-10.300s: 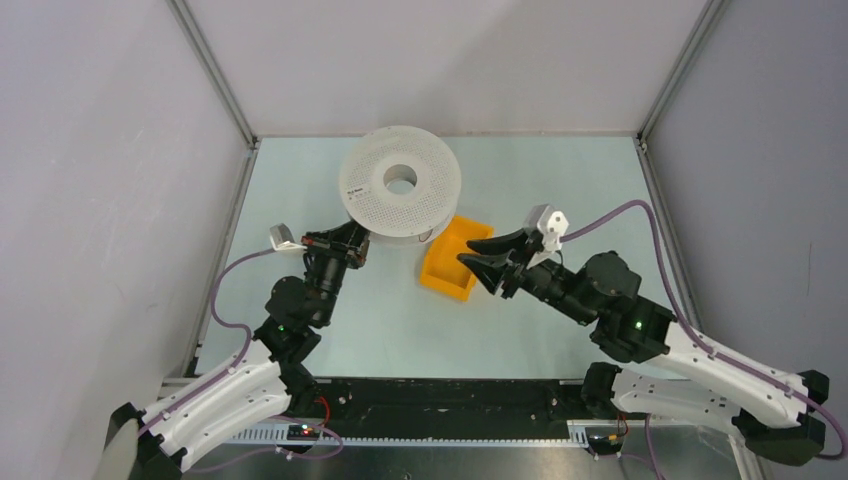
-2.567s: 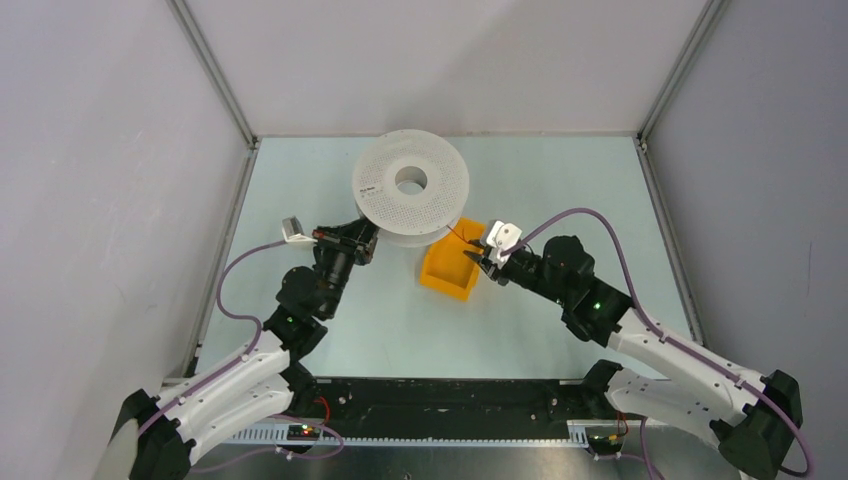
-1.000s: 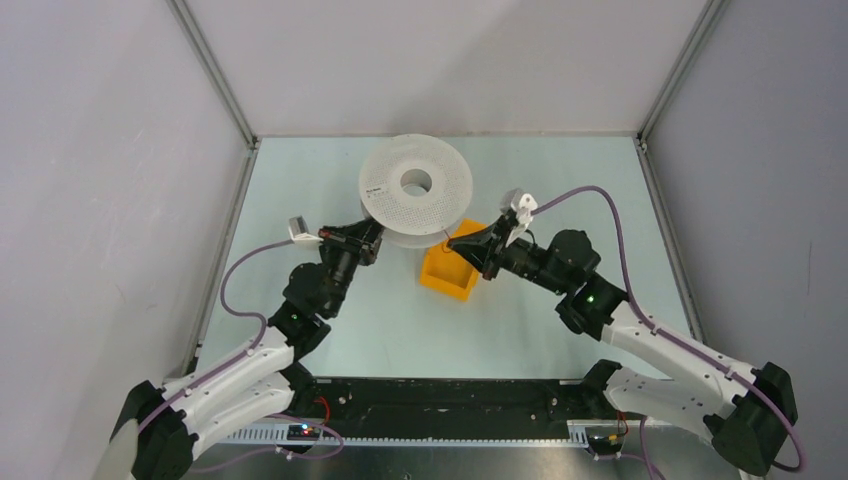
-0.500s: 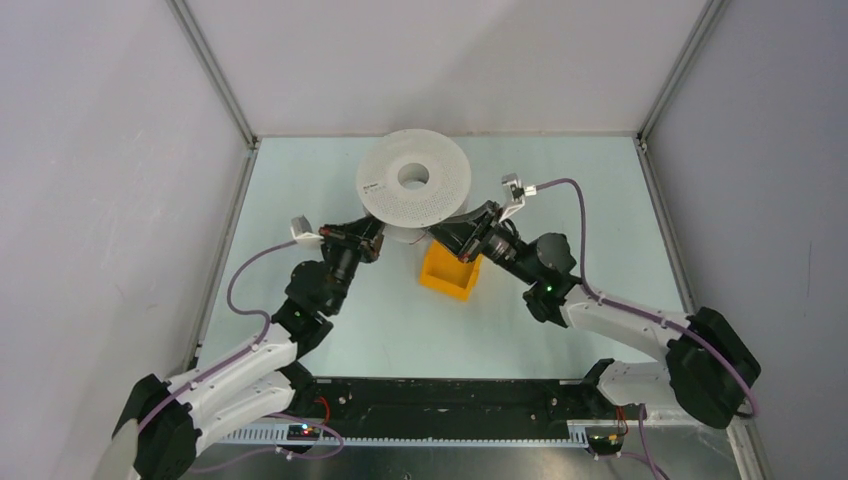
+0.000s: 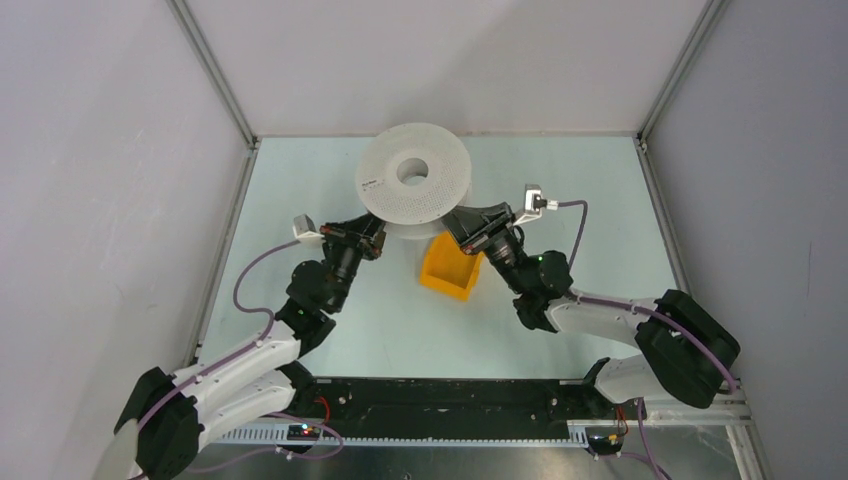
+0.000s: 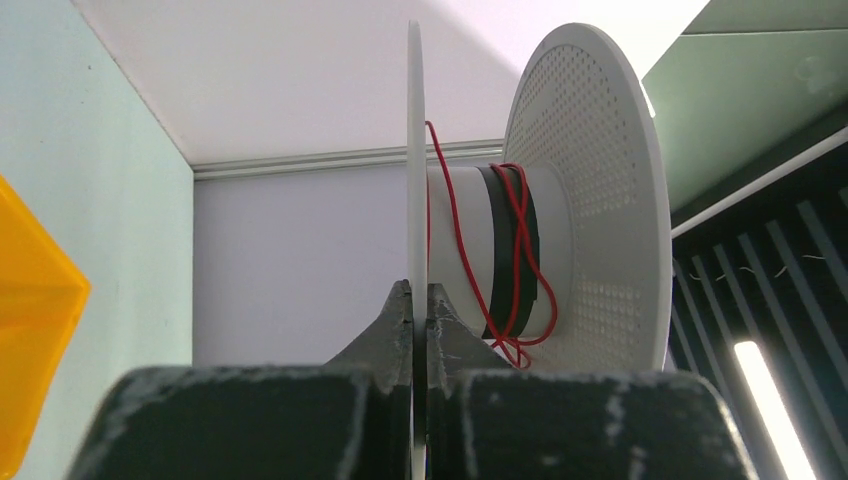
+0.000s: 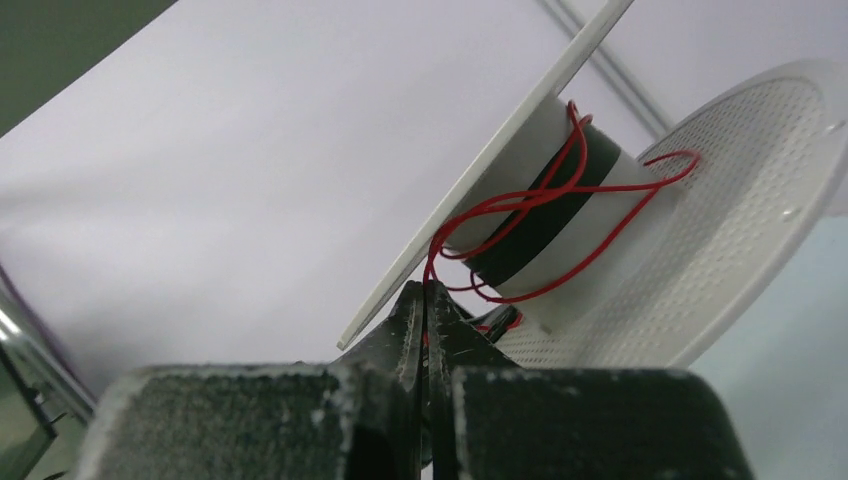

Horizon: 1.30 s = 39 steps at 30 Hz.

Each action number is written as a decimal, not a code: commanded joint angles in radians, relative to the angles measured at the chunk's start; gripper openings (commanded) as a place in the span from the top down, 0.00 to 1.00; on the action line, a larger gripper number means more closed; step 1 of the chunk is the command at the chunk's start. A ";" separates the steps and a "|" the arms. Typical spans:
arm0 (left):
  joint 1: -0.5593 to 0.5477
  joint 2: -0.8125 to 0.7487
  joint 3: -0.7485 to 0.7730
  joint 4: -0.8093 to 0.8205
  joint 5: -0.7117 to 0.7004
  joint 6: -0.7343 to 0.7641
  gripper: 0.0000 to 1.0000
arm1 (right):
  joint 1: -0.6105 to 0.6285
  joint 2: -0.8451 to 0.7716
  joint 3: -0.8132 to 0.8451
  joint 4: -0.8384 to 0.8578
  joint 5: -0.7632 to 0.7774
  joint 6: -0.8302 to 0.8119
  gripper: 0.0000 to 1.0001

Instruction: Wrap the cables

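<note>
The left gripper (image 6: 412, 318) is clamped on the thin rim of the spool (image 5: 413, 185). Just past its fingertips the cable (image 6: 517, 250) loops loosely round the hub (image 6: 470, 200). The right gripper (image 7: 427, 305) is pinched shut on a strand of cable. The orange bin (image 5: 452, 268) crowds in close by its wrist, and bare table (image 5: 610, 170) opens to its right. From above, the flange hides both grippers' tips and the cable

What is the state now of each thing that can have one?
Spool: gripped at one flange edge.
Wire: a few loose turns around the hub.
Left claw: shut on spool.
Right claw: shut on wire.
Bin: upright, open top.
</note>
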 commanded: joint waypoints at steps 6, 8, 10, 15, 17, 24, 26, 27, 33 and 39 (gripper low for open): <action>-0.002 0.026 0.026 0.195 0.011 -0.091 1.00 | 0.092 0.071 0.014 0.110 0.218 -0.201 1.00; -0.002 0.031 0.032 0.204 0.018 -0.093 1.00 | 0.110 0.100 0.019 0.110 0.261 -0.222 1.00; -0.005 0.031 0.038 0.206 0.020 -0.095 1.00 | 0.136 0.123 0.029 0.110 0.311 -0.255 1.00; -0.004 0.029 0.044 0.208 0.019 -0.098 1.00 | 0.184 0.181 0.071 0.111 0.460 -0.358 1.00; -0.005 0.033 0.046 0.207 0.019 -0.105 1.00 | 0.199 0.206 0.088 0.114 0.519 -0.385 1.00; -0.004 0.030 0.047 0.211 0.013 -0.108 1.00 | 0.213 0.261 0.130 0.118 0.634 -0.452 1.00; -0.005 0.027 0.048 0.210 0.010 -0.108 1.00 | 0.217 0.262 0.133 0.118 0.663 -0.482 1.00; -0.004 0.026 0.048 0.211 0.009 -0.105 1.00 | 0.218 0.261 0.134 0.118 0.692 -0.491 1.00; -0.005 0.027 0.050 0.211 0.005 -0.100 1.00 | 0.243 0.253 0.135 0.113 0.764 -0.616 1.00; -0.005 0.032 0.057 0.211 0.009 -0.088 1.00 | 0.278 0.284 0.151 0.104 0.720 -0.687 1.00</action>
